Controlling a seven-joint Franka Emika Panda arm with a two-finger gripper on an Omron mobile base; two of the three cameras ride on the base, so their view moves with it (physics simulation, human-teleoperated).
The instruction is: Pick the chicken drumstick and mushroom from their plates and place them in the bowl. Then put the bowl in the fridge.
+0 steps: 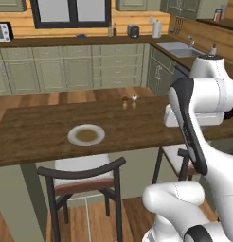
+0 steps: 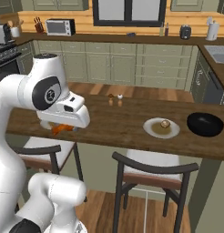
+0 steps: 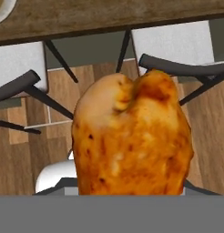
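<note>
My gripper (image 2: 64, 125) is shut on the chicken drumstick (image 2: 59, 129), which hangs over the floor in front of the wooden counter. In the hand view the glossy orange-brown drumstick (image 3: 132, 141) hides the fingertips. One white plate (image 1: 86, 135) with a beige centre lies bare on the counter. The other plate (image 2: 161, 128) carries the small tan mushroom (image 2: 165, 124). The black bowl (image 2: 205, 124) stands to the right of that plate. The fridge is out of view.
Two small shakers (image 2: 114, 98) stand near the counter's far edge. Chairs (image 2: 155, 170) are tucked under the near side of the counter (image 2: 114, 123). My own arm (image 1: 194, 123) blocks the counter's right part in the left base view.
</note>
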